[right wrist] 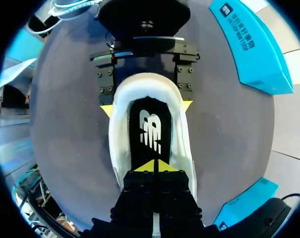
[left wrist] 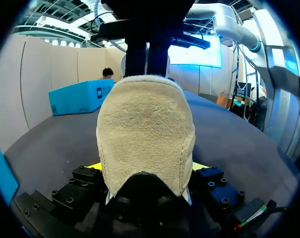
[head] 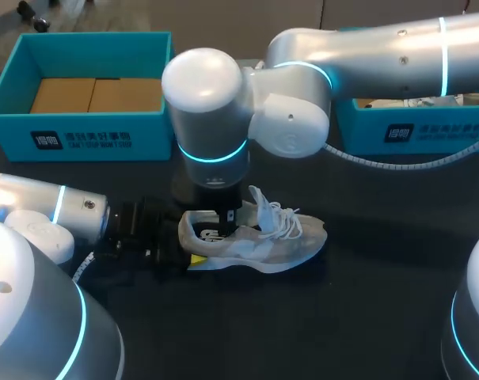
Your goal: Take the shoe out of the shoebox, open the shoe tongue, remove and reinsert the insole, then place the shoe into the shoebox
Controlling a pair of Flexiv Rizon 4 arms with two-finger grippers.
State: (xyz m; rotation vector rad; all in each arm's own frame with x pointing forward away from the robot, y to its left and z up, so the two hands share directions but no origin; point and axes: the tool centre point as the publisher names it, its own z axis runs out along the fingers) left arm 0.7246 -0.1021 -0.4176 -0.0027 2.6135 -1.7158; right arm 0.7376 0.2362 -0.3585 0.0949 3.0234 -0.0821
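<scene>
Your shoe (head: 259, 241) stands on its sole on the table (head: 366, 317), outside the teal shoebox (head: 81, 47) behind it. The left gripper (left wrist: 147, 167) is clamped across the shoe's heel, and its wrist view shows a yellow tip on each side of the suede. The right wrist view looks down into the shoe's opening. There the black insole (right wrist: 150, 131) lies inside, and the right gripper (right wrist: 154, 166) hangs over it, tips pressed together. You cannot tell whether they pinch it.
</scene>
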